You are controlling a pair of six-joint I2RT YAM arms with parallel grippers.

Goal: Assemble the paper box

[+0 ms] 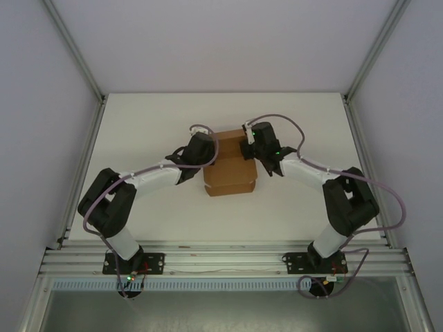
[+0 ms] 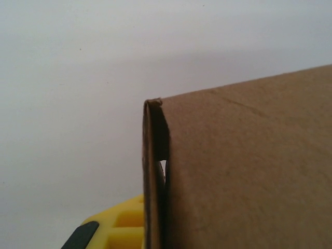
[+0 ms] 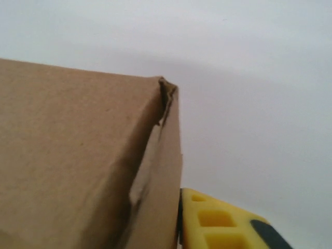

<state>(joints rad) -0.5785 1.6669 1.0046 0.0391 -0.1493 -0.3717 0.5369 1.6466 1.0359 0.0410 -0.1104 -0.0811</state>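
Observation:
The paper box (image 1: 228, 169) is a brown cardboard box partly folded up, sitting mid-table between both arms. My left gripper (image 1: 210, 158) is at its left side and my right gripper (image 1: 247, 149) at its far right corner. In the left wrist view the box's thin side wall (image 2: 154, 181) runs up between the jaws, and a yellow finger (image 2: 116, 228) lies against its left face. The left gripper is shut on that wall. In the right wrist view a yellow finger (image 3: 223, 223) presses on the outer face of the box's side wall (image 3: 166, 171). The other finger is hidden behind the cardboard.
The white table (image 1: 138, 138) is boxed in by pale walls and aluminium posts (image 1: 76, 48). A metal rail (image 1: 221, 259) along the near edge carries both arm bases. Each forearm trails a pale purple cable (image 1: 277, 119).

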